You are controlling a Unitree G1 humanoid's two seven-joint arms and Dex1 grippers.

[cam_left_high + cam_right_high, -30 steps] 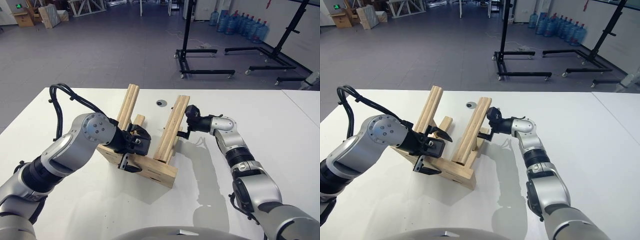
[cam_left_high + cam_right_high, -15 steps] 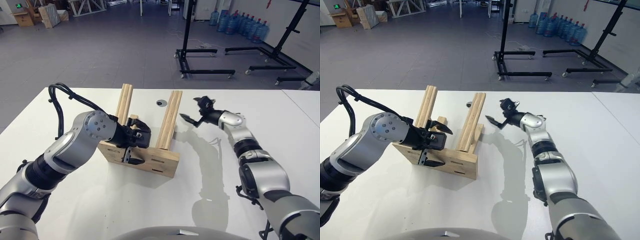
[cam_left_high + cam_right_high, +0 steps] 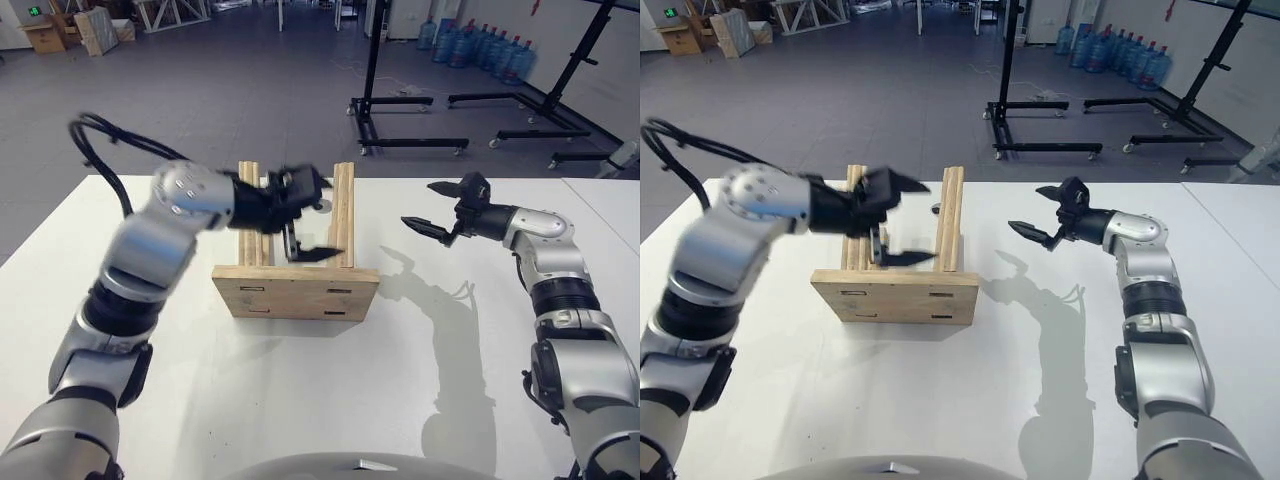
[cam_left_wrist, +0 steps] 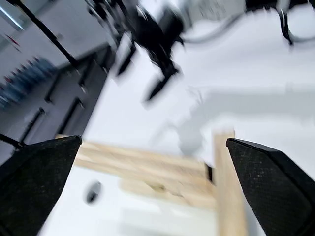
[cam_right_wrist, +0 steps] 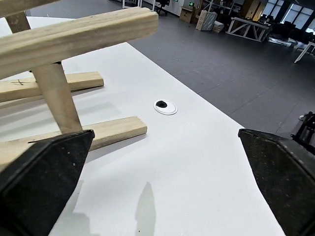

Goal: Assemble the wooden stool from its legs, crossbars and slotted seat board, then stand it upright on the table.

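Both open, left pincer (image 3: 334,220) and right pincer (image 3: 417,203) hover near the pale stool (image 3: 295,293) lying sideways.

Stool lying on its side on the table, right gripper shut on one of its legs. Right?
No: the right gripper is open and holds nothing, apart from the stool, as the left eye view shows. The stool does lie on its side on the table.

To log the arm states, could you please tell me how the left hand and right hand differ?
The left hand is moving above the legs of the stool; the right hand hangs apart from it, over the table. The left hand points rightward, the right hand leftward. Both are open and empty.
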